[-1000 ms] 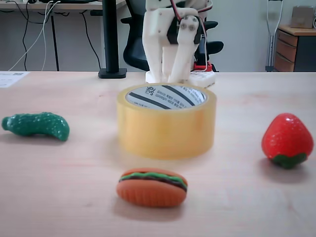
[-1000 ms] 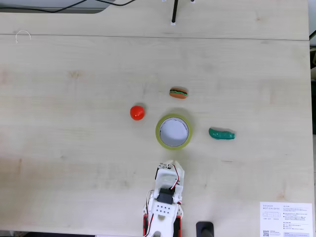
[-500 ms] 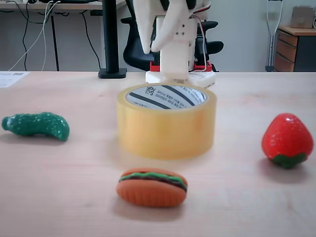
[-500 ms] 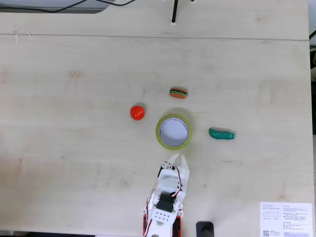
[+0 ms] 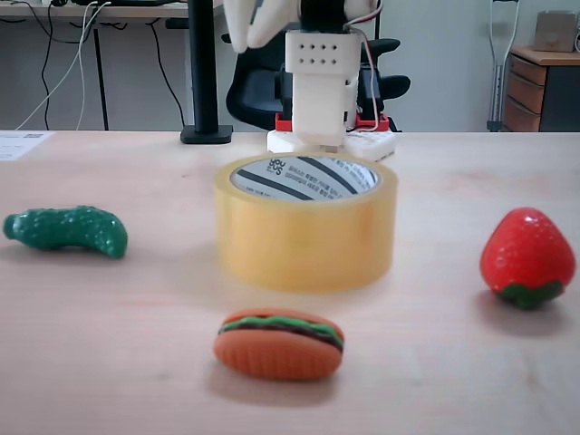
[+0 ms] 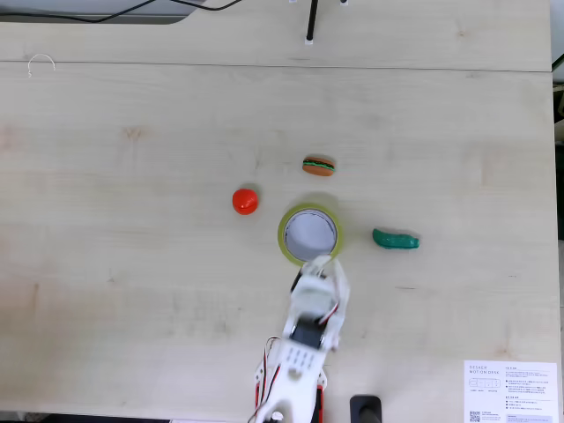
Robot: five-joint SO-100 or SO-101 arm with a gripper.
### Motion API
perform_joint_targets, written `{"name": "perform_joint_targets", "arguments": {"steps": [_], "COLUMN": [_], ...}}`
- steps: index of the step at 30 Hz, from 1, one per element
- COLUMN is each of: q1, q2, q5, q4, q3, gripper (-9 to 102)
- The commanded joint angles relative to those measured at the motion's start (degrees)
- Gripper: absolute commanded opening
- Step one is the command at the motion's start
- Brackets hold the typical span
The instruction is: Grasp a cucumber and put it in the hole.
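Observation:
The dark-green bumpy cucumber [image 5: 63, 229] lies on the table, left of the tape roll in the low fixed view and right of it [image 6: 395, 239] in the fixed view from above. The yellowish tape roll [image 5: 305, 237] [image 6: 284, 238] stands upright, and its hole [image 5: 305, 178] [image 6: 308, 233] holds nothing. My white gripper [image 5: 258, 23] [image 6: 322, 263] hangs high over the roll's arm-side rim, well apart from the cucumber. Its fingers look slightly parted with nothing between them.
A red strawberry [image 5: 527, 258] [image 6: 246, 201] and a toy burger [image 5: 279, 343] [image 6: 318, 166] lie close to the roll. A black post [image 5: 204, 72] and a printed sheet [image 6: 511, 392] sit near the arm's base [image 6: 291, 388]. Bare wooden table [image 6: 132, 264] spreads all around.
The arm has unfolded from beside its base, lifting the gripper and carrying it forward to the tape roll's near rim. The toys and roll have not moved.

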Motion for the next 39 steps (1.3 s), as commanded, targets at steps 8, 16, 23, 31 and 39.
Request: {"name": "perform_joint_targets", "arguments": {"steps": [8, 16, 23, 31, 39], "q1": [8.3, 10.6, 13.4, 18.8, 22.1], "q2": [-21.7, -35.3, -45.6, -58.9, -71.7], "q5": [2.2, 2.2, 2.2, 5.4, 5.4], "q4": [-8.3, -8.5, -8.4, -0.8, 14.4], "q3": [-14.6, -24.2, -30.0, -41.8, -56.5], "gripper": [2, 7, 18, 25, 31]}}
